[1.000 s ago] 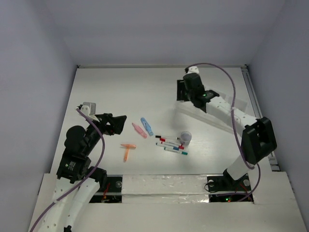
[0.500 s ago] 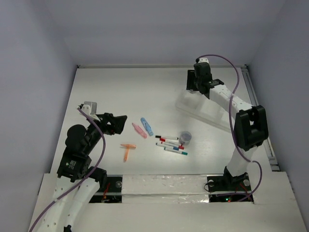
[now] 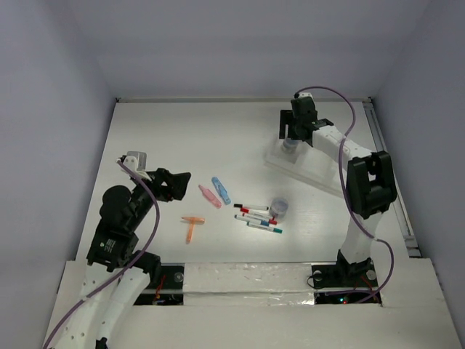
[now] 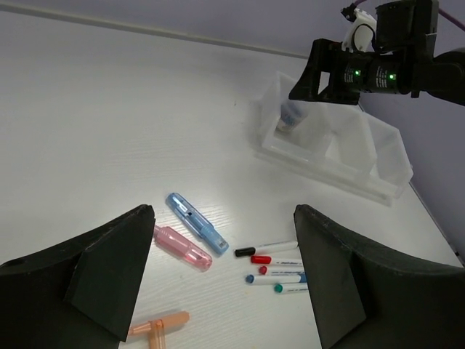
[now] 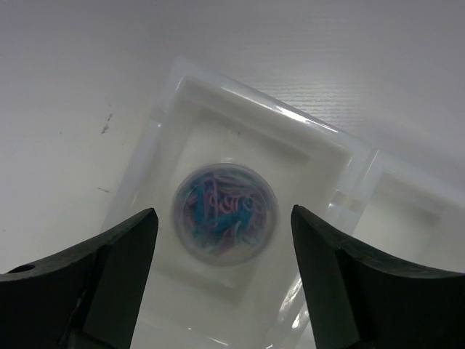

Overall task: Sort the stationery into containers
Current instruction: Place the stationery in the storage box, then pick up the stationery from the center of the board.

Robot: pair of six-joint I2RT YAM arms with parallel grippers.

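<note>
White left arm (image 3: pixel 109 305) and right arm (image 3: pixel 334 139), black joints (image 3: pixel 370 193), purple cables (image 3: pixel 327 88).

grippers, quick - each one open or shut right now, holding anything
Left gripper: open, holding nothing.
Right gripper: open, above the round tub of paper clips standing in the tray's end compartment; not gripping it.

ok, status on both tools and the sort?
Left tool open, empty. Right tool open above end compartment of tray, one tub of paper clips standing inside. Second tub, pens, pink piece, blue piece, orange piece on table. Nothing in the way.
</note>
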